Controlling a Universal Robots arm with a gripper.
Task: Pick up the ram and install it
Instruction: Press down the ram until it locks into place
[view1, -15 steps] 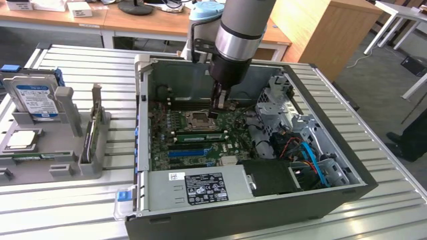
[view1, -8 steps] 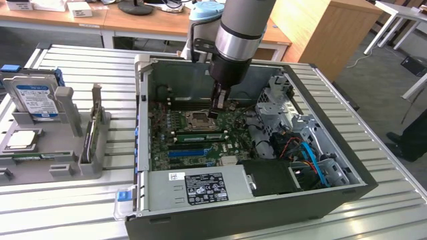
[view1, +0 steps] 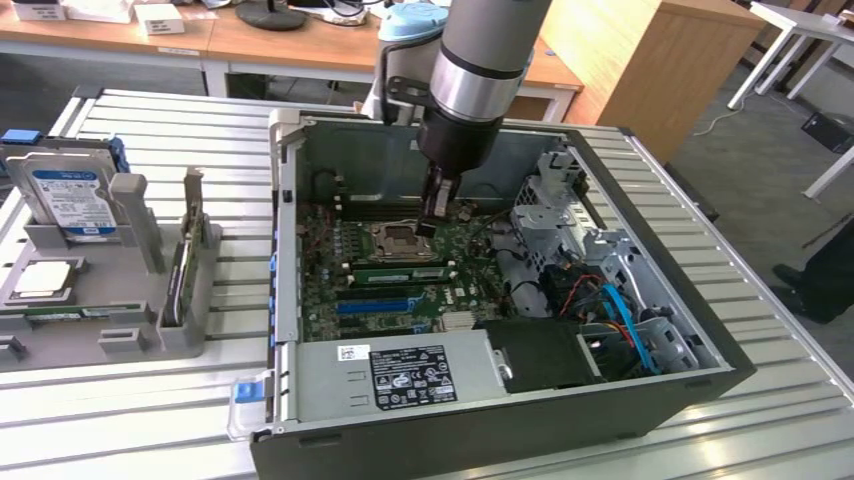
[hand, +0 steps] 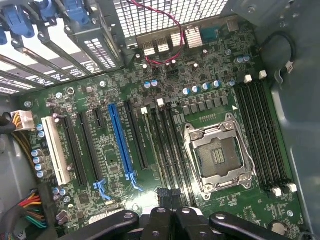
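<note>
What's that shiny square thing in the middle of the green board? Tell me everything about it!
The square socket lies flat on the green board inside the computer case. It has a shiny silver metal frame around a dark middle with rows of tiny contacts. No chip sits in it. Long dark slots run along both of its sides.

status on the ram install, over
Claw shut, down inside the case over the motherboard by the cpu socket. Can't tell if it grips the ram. Nothing seen in its way.
</note>
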